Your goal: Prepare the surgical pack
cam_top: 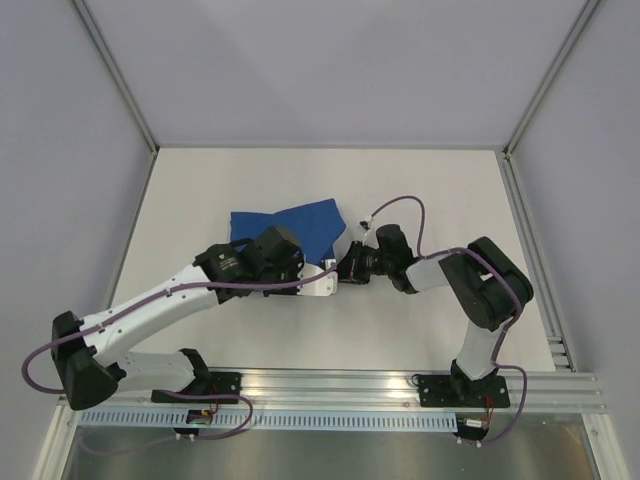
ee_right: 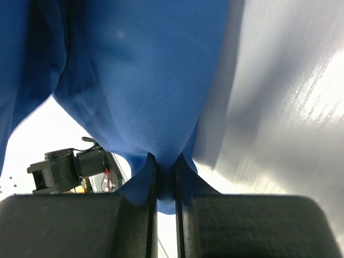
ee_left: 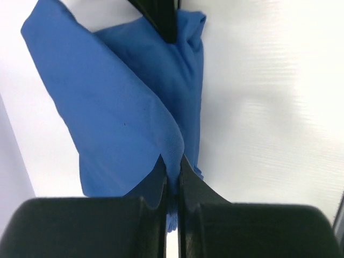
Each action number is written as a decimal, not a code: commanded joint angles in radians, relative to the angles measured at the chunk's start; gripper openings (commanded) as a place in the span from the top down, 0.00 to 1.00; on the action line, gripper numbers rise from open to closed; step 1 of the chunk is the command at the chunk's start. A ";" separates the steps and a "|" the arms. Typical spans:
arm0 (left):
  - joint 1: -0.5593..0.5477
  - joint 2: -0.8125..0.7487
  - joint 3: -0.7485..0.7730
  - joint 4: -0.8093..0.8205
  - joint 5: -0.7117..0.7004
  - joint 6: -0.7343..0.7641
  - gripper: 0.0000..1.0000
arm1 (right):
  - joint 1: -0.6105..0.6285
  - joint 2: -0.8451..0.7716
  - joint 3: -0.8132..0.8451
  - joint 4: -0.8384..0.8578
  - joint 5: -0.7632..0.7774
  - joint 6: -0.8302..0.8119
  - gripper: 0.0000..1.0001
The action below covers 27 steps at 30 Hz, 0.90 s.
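The surgical pack (cam_top: 300,222) is a creased royal-blue fabric bundle lying mid-table. In the top view both grippers meet at its near edge. My left gripper (cam_top: 301,268) comes in from the left and my right gripper (cam_top: 344,268) from the right. In the left wrist view the left gripper (ee_left: 172,167) is shut on a pinched fold of the blue fabric (ee_left: 118,107). The right wrist view shows the right gripper (ee_right: 166,164) shut on a fold of the fabric (ee_right: 145,80), which hangs raised in front of the camera. The arms hide the bundle's near edge.
A pale, shiny flat piece (cam_top: 320,283) of my left gripper shows where the grippers meet. White table (cam_top: 430,200) spreads on all sides, with grey walls around it. A metal rail (cam_top: 400,385) runs along the near edge.
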 commanded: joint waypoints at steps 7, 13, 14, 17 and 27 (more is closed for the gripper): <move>-0.039 0.058 -0.154 -0.174 0.293 -0.002 1.00 | 0.006 -0.010 0.022 -0.036 0.191 0.079 1.00; -0.105 0.149 -0.272 -0.018 0.221 0.001 1.00 | 0.006 -0.030 0.038 -0.049 0.219 0.091 1.00; -0.105 0.169 -0.282 -0.005 0.197 0.007 1.00 | 0.006 -0.032 0.041 -0.053 0.221 0.083 0.99; -0.105 0.234 -0.332 0.047 0.146 0.024 1.00 | 0.004 -0.048 0.061 -0.096 0.231 0.060 0.99; -0.105 0.230 -0.377 0.088 0.082 0.018 0.95 | 0.004 -0.201 0.152 -0.406 0.248 -0.144 0.61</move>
